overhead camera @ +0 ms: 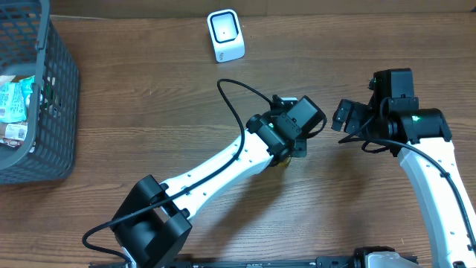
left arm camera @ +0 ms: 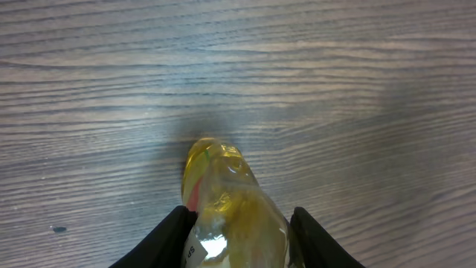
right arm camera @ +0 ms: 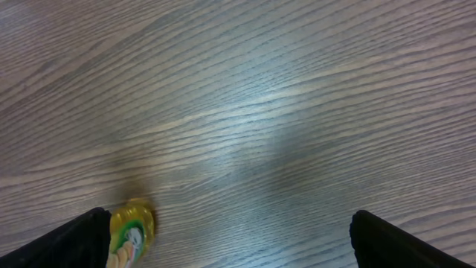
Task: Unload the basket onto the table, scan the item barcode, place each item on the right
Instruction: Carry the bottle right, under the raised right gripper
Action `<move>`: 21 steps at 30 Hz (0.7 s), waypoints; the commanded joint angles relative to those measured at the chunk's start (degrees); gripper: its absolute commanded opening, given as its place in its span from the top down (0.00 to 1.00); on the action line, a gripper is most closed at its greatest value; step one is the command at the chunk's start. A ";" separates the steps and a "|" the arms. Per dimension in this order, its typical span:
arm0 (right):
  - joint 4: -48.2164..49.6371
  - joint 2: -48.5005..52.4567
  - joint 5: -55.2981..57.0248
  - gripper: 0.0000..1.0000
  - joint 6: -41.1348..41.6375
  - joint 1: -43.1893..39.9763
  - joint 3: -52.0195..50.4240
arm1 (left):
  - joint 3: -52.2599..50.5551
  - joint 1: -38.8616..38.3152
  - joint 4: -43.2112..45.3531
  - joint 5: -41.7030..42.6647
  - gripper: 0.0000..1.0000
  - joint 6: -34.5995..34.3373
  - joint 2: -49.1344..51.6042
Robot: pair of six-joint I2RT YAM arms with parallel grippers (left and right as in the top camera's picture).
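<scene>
Between the fingers (left arm camera: 169, 237) of my left gripper (left arm camera: 239, 217) sits the yellow packet (left arm camera: 223, 186), pinched at both sides, its tip pointing to twelve o'clock above the wooden table (left arm camera: 349, 74). My right gripper (right arm camera: 229, 219) is spread wide, with the packet at its eight o'clock. Across the table, the white scanner (overhead camera: 225, 35) stands at twelve and the grey basket (overhead camera: 56, 97) at nine.
</scene>
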 commanded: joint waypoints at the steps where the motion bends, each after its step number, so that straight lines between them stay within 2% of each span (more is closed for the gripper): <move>1: 0.11 -0.35 0.55 0.00 -0.35 -0.11 1.20 | 0.09 -0.59 0.37 -2.60 0.92 -0.94 0.02; 21: 0.11 -0.35 0.55 0.00 -0.35 -0.11 1.20 | 0.09 -1.77 -0.13 -4.15 0.92 -0.76 0.04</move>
